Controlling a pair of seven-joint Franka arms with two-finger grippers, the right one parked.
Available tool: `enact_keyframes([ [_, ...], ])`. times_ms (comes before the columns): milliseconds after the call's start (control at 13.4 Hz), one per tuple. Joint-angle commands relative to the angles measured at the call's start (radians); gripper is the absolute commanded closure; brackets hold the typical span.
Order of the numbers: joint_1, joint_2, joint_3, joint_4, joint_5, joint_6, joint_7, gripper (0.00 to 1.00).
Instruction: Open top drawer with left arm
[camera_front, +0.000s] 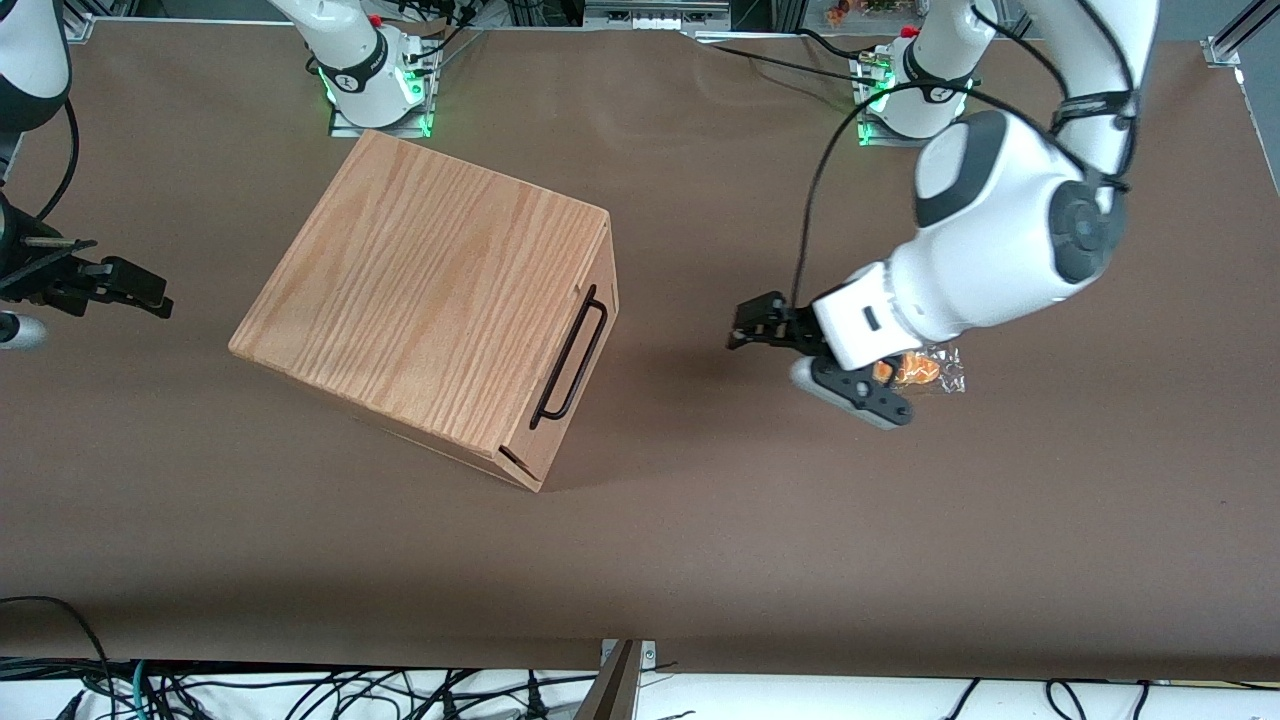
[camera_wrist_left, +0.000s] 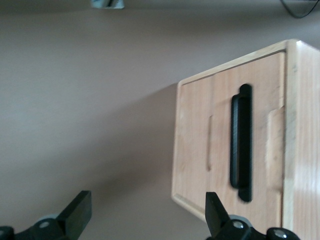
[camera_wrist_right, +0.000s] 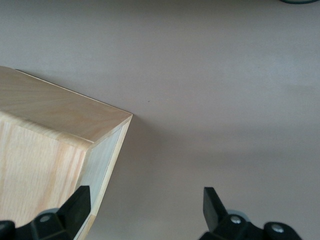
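The wooden cabinet (camera_front: 420, 290) stands on the brown table, its front turned toward the working arm's end. The top drawer (camera_front: 540, 440) (camera_wrist_left: 222, 125) is closed, flush with the cabinet front. Its long black bar handle (camera_front: 570, 355) (camera_wrist_left: 241, 142) runs along the panel just under the oak top. My left arm's gripper (camera_front: 745, 325) (camera_wrist_left: 146, 202) hovers in front of the drawer, a clear gap of table away from the handle. It is open, nothing between its fingers (camera_wrist_left: 80, 207).
An orange snack packet in clear wrap (camera_front: 920, 370) lies on the table under the left arm's wrist. The arm bases (camera_front: 375, 75) stand farther from the front camera than the cabinet. Cables (camera_front: 300, 690) hang along the table's near edge.
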Motion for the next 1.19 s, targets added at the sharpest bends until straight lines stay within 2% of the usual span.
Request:
enact_keyframes([
  [0,-0.108,0.066,0.016,0.043,-0.009,0.130,-0.075,0.00],
  [373,-0.224,0.152,0.020,0.043,-0.004,0.332,-0.105,0.00],
  [597,-0.224,0.180,0.019,0.043,0.037,0.359,-0.098,0.00],
  [1119,-0.253,0.203,0.019,0.041,0.039,0.389,-0.094,0.00],
])
